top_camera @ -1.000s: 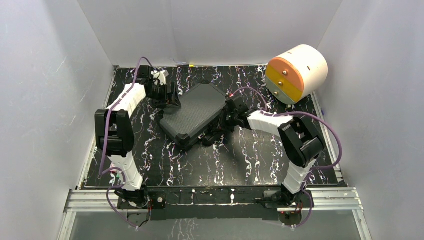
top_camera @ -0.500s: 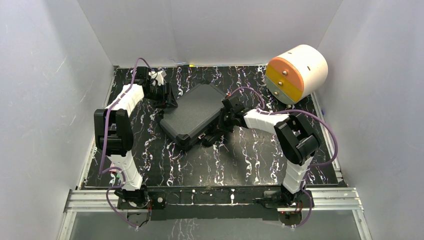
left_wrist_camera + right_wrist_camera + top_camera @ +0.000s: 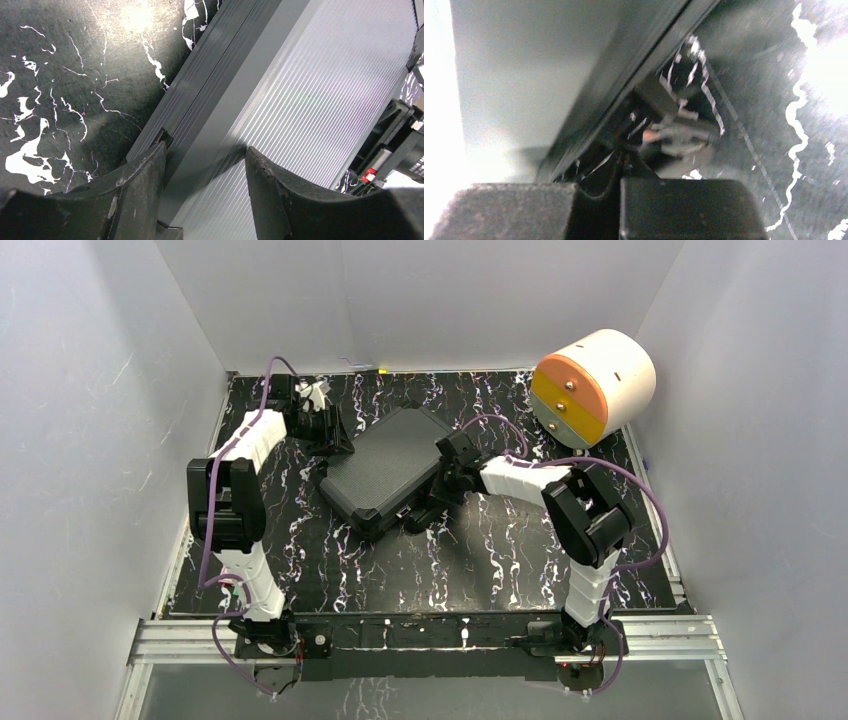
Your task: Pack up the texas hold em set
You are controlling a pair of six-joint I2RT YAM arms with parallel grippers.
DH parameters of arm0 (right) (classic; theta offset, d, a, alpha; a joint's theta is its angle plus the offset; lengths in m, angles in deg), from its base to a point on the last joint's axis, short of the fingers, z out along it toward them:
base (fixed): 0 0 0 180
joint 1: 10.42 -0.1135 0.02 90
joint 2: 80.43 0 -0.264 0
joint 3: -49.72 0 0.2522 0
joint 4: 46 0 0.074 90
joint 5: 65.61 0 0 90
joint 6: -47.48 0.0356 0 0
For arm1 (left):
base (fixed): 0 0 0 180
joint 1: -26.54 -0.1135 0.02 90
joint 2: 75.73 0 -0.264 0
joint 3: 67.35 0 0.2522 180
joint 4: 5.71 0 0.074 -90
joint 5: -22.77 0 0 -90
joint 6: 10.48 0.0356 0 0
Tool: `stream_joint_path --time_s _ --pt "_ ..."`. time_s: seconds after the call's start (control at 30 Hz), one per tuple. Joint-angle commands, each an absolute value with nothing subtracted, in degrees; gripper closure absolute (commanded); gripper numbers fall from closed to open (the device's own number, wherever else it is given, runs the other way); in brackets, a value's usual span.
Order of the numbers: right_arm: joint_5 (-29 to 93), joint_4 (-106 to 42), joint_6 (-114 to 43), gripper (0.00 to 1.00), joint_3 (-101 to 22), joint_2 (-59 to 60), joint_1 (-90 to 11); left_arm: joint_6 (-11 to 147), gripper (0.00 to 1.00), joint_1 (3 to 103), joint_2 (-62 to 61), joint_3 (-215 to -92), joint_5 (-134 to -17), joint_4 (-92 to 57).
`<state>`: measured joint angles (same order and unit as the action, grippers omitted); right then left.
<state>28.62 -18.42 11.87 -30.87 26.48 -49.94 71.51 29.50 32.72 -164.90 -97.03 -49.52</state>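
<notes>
The black hard case [image 3: 388, 465] lies closed and slanted on the marbled table; its ribbed lid fills much of the left wrist view [image 3: 310, 90]. Chips, decks and buttons are hidden. My left gripper [image 3: 338, 437] is closed at the case's far-left corner, jaws gripping the lid edge [image 3: 205, 150]. My right gripper [image 3: 437, 495] is at the case's right side, low by its edge [image 3: 549, 65]. Its jaws [image 3: 596, 185] stand almost together with nothing between them. A blurred metal latch [image 3: 679, 132] shows just beyond them.
A big white cylinder with orange-yellow drawers [image 3: 592, 385] lies on its side at the back right corner. White walls close in the table on three sides. The aluminium rail [image 3: 430, 635] with both arm bases runs along the near edge.
The right arm has swung slightly left, its gripper staying against the case's right side. The left gripper has shifted a little toward the far left. The case has not moved.
</notes>
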Motion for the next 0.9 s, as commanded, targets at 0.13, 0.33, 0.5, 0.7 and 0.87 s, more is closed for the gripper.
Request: stream_joint_path --time_s 0.13,0.33,0.5,0.7,0.87 --pt "20.8 -28.64 16.79 0.99 -33.25 33.84 -50.65 68.94 0.56 32.27 33.99 -159.2 -101.75 -55.47" --pt "18.75 -29.75 15.1 0.97 -31.02 28.91 -50.99 67.7 0.57 32.25 32.11 -161.79 -99.35 -55.4" --pt "17.4 -27.11 11.15 0.89 -28.16 17.9 -51.02 65.1 0.51 32.22 30.09 -171.0 -92.9 -55.7" --pt "13.18 -17.84 7.65 0.83 -24.95 4.38 -50.96 64.21 0.46 31.55 27.19 -181.83 -82.22 -57.84" --pt "0.36 -3.08 3.76 0.64 -22.52 -9.45 -50.91 64.72 0.39 31.46 15.34 -176.82 -77.93 -56.89"
